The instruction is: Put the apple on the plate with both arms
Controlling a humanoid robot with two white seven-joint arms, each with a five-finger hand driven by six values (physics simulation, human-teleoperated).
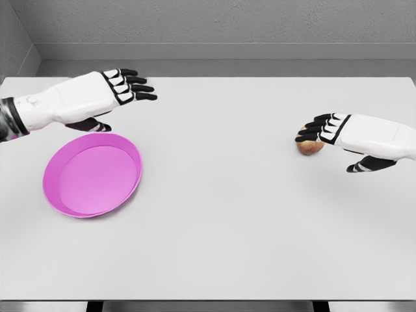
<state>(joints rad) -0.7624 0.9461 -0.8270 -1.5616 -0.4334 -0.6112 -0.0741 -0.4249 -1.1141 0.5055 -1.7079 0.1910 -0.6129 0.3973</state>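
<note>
A small red-yellow apple (310,147) lies on the white table at the right. My right hand (325,129) reaches in from the right edge, its black fingers curving over the apple's top, thumb spread below and apart; the fingers are not closed around the fruit. A pink plate (62,195) sits on the table at the left, with nothing on it. My left hand (127,91) hovers just behind the plate's far rim, fingers stretched out to the right and holding nothing.
The white table (214,214) stretches between plate and apple, its front edge near the picture's bottom. A grey wall runs behind the far edge.
</note>
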